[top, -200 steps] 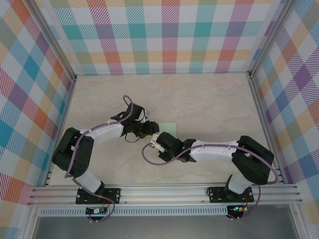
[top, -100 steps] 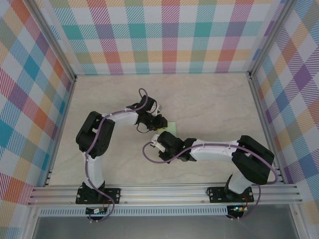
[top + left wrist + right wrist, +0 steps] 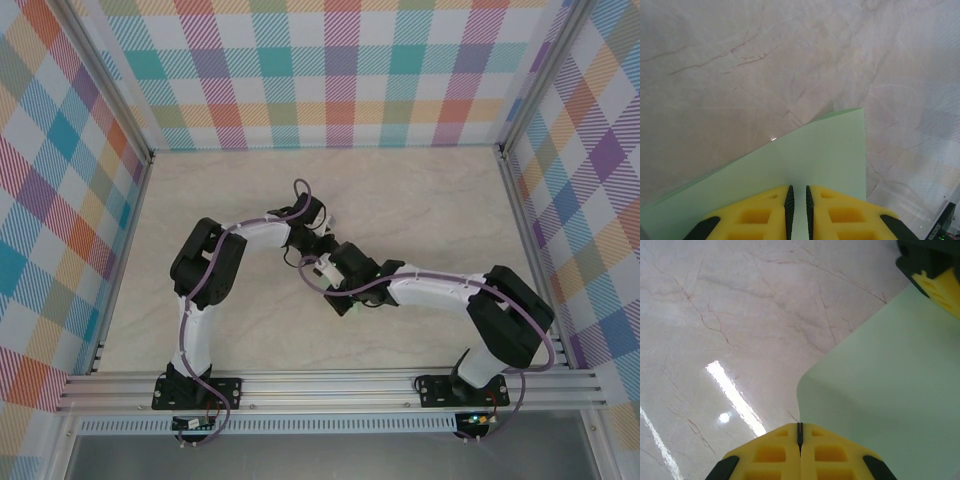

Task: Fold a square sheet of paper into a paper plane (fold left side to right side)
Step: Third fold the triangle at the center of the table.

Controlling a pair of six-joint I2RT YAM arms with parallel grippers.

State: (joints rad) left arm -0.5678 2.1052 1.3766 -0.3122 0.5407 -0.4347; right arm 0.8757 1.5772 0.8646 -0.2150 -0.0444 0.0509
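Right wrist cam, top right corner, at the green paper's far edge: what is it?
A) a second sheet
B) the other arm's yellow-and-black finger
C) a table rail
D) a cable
B: a yellow fingertip on a black body, matching the left gripper, sits at the far edge of the square sheet of paper.

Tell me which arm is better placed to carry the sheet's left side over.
Right, probably. The right pincer is shut where the square sheet of paper curls up off the table, seemingly pinching that edge. The left pincer sits over the sheet, better suited to pinning it.
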